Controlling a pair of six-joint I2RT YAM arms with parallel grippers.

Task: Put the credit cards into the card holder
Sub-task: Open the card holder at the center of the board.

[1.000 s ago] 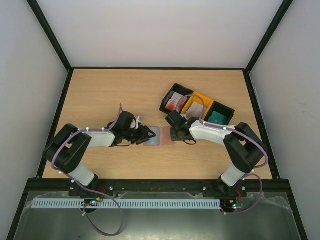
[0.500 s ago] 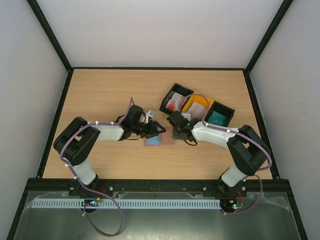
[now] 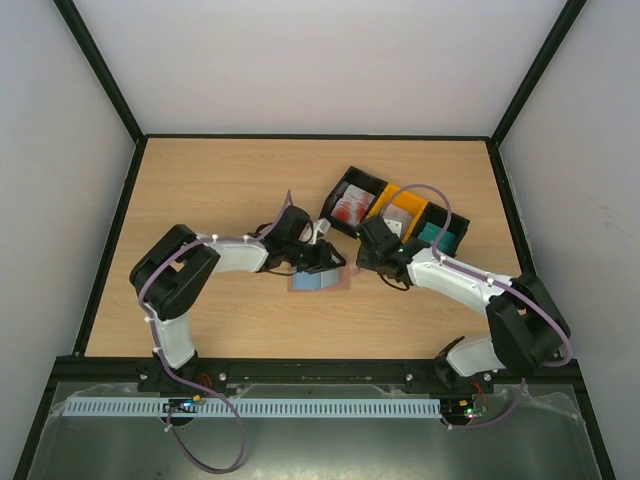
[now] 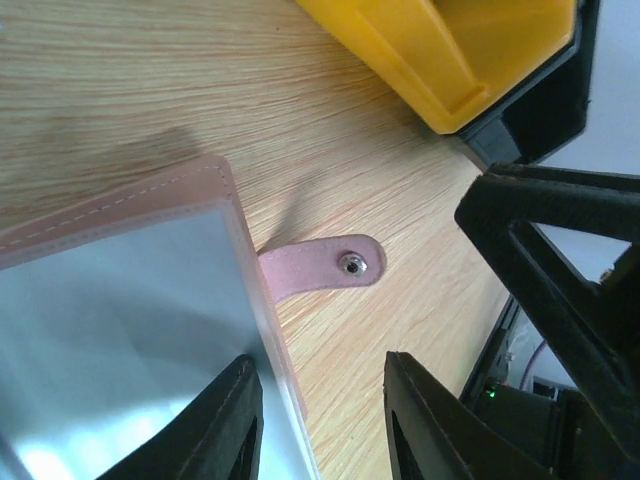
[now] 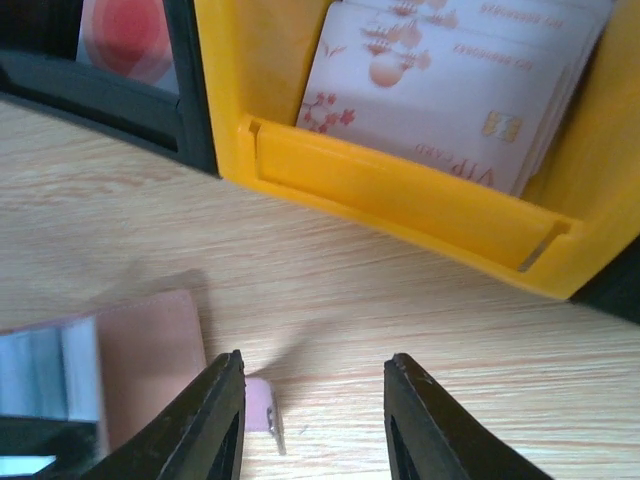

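Note:
The card holder (image 3: 318, 281) lies open on the table, with a blue pocket and a pink cover. In the left wrist view its clear pocket (image 4: 120, 330) and snap strap (image 4: 330, 270) show. My left gripper (image 3: 331, 263) (image 4: 320, 425) is open, low over the holder's right edge, which lies between the fingers. My right gripper (image 3: 373, 252) (image 5: 315, 420) is open and empty over bare wood between the holder (image 5: 140, 350) and the trays. Pale credit cards with red marks (image 5: 440, 90) stand in the yellow tray (image 3: 400, 212). A white and red card (image 3: 349, 206) and teal cards (image 3: 438, 236) sit in the black trays.
The row of trays runs diagonally just behind the right gripper; the yellow tray's front wall (image 5: 400, 190) is close ahead of its fingers. The right arm's black gripper body (image 4: 560, 260) stands close beside the left gripper. Dark frame rails edge the table.
My left gripper has moved right, over the holder to its right edge. My right gripper has drawn off the holder, right and back toward the yellow tray. The holder has hardly shifted.

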